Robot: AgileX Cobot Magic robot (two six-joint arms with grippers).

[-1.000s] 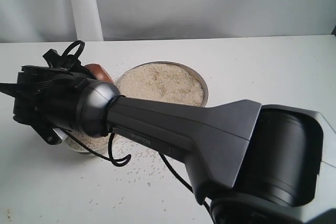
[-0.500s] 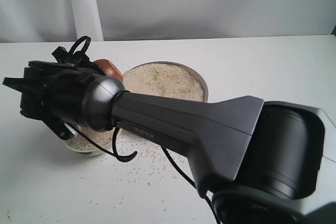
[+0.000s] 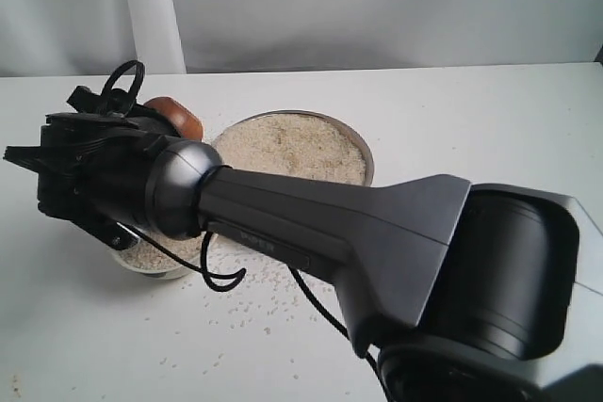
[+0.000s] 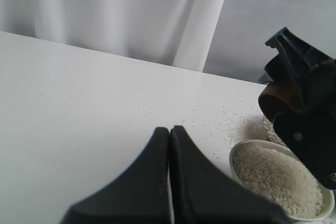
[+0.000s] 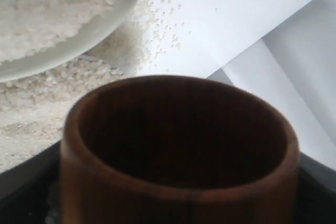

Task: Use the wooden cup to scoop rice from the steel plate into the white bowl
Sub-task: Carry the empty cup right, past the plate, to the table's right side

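My right gripper (image 3: 153, 116) is shut on the wooden cup (image 3: 181, 120), holding it above the far side of the white bowl (image 3: 158, 259). The cup (image 5: 178, 145) fills the right wrist view, and its dark inside shows no rice. The bowl (image 4: 279, 182) is full of rice (image 4: 275, 174); my right arm hides most of it in the exterior view. The steel plate (image 3: 366, 159), to the bowl's right, holds a wide heap of rice (image 3: 287, 146). My left gripper (image 4: 169, 130) is shut on nothing, well above bare table near the bowl.
Loose grains (image 3: 254, 303) are scattered on the white table in front of the plate and beside the bowl (image 4: 236, 124). My right arm (image 3: 330, 233) stretches across the foreground. A white curtain (image 3: 151, 7) hangs behind the table.
The right gripper with the cup swung a little right, then back left and slightly higher. The bowl and plate have not moved.
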